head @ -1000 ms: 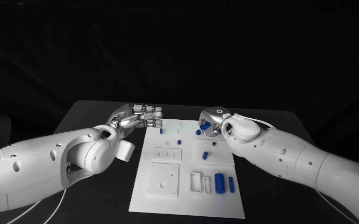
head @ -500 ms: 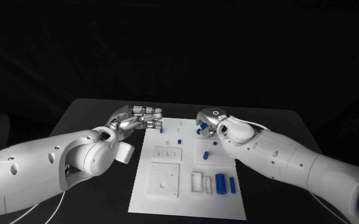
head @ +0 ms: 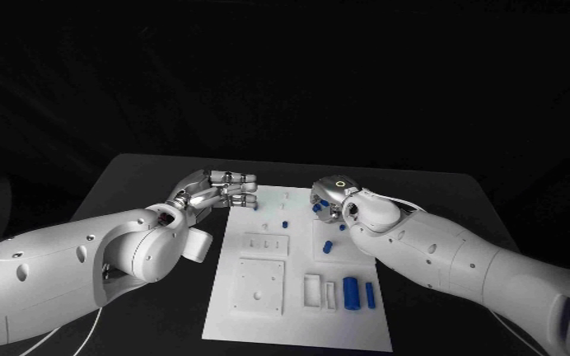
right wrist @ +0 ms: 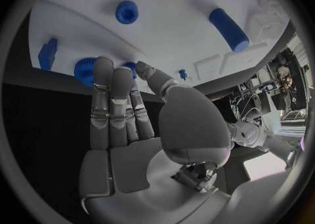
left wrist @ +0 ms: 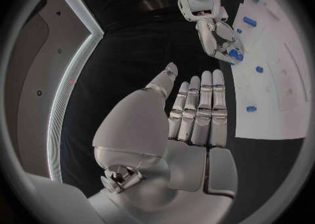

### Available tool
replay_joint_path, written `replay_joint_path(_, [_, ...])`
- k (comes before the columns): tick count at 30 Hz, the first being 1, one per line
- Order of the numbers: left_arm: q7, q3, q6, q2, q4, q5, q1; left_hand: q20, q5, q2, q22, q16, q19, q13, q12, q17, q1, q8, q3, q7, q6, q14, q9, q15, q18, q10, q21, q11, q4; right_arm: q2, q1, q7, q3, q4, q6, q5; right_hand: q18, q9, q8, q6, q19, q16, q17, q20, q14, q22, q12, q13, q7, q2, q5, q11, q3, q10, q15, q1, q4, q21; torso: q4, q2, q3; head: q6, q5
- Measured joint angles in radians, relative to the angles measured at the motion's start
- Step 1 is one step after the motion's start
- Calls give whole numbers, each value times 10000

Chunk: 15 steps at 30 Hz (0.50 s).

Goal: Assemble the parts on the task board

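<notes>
Now r. hand (head: 329,200) fingers round blue part (right wrist: 86,70), axis unclear; l. hand (head: 217,188) fingers apart, empty.

A robotics lab: black tabletop (head: 155,176) in a darkened surround, cluttered equipment off to one side.

Head camera high above, looking down and forward over the counter (head: 155,176) and task board (head: 297,290), 2 wrist fisheye cameras close behind each robot hand, left robot hand (left wrist: 197,113), right robot hand (right wrist: 121,108), all 3 views sharing the board's far end
</notes>
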Motion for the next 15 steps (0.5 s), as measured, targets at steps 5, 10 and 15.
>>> replay_joint_path(5, [-4,-1,8,19,-28,-2,0,12,0,26,-13,0,-12,0,0,1,-25,0,-24,0,0,0,0,0,-1,-16,21,16,-23,-16,-10,0,-4,0,9,-15,-9,0,0,39,55,0,0,-52,-32,248,0,-1,31,0,0,-44,178,116,-32,0,-1,-29,-10,44,-13,7,-1])
replay_joint_path(10, [-8,-2,14,18,-39,-5,0,12,0,26,-13,0,-12,-1,0,1,-25,0,-23,0,-1,0,0,0,-1,-16,21,15,-23,-40,-10,-5,-4,-1,9,-35,-16,10,0,121,56,0,1,-53,-31,438,0,-1,20,0,-33,-50,281,229,-33,0,29,-84,-15,90,-21,38,6])
replay_joint_path(15, [-10,-2,18,16,-40,-6,1,12,0,26,-31,0,-12,-1,0,1,-25,0,-23,1,-1,0,0,0,-1,-16,21,15,-23,-43,-10,-5,-2,18,-11,-46,-54,9,-7,337,112,0,1,-108,-85,645,0,2,-2,71,-195,-142,445,619,-91,-71,110,-88,-21,131,-30,75,17])
